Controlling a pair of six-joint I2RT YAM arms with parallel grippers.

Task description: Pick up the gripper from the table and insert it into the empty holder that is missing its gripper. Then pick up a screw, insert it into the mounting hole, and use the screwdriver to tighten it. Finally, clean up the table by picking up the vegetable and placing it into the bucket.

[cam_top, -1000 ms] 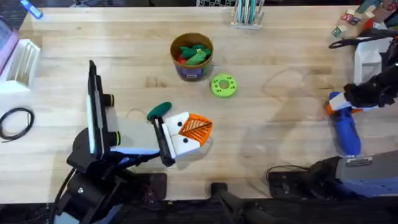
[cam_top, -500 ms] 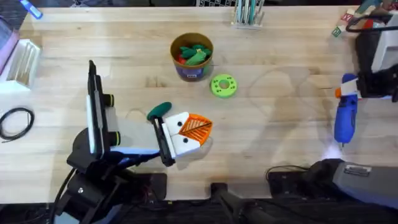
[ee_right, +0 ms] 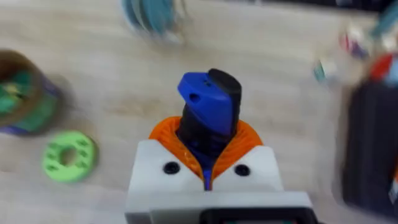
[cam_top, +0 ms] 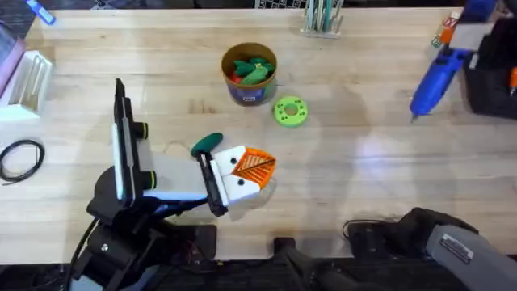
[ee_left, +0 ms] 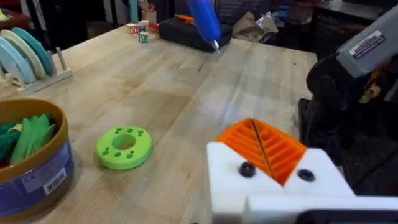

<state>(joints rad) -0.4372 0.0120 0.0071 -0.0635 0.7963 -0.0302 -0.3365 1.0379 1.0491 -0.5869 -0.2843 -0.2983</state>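
Note:
My right gripper (cam_top: 471, 39) hangs above the far right of the table, shut on the blue screwdriver (cam_top: 436, 81), whose dark tip points down and toward the middle. In the right wrist view its orange pads (ee_right: 168, 134) clamp the screwdriver (ee_right: 208, 99). My left gripper (cam_top: 246, 172) rests low near the front centre, its orange pads (ee_left: 264, 146) pressed together with nothing visible between them. The dark green vegetable (cam_top: 208, 144) lies just left of it. The bucket (cam_top: 249, 90) stands farther back with toy produce inside. A loose gripper, the holder and the screw are out of view.
A lime-green disc (cam_top: 291, 111) lies right of the bucket. A black box (cam_top: 493, 93) and toy blocks (cam_top: 451, 28) occupy the far right corner. A white tray (cam_top: 28, 77) and black cable (cam_top: 20, 158) sit at the left, a plate rack (cam_top: 321, 20) at the back.
The right gripper has lifted the screwdriver from the right front of the table and carried it back toward the far right corner. The left arm has stayed still.

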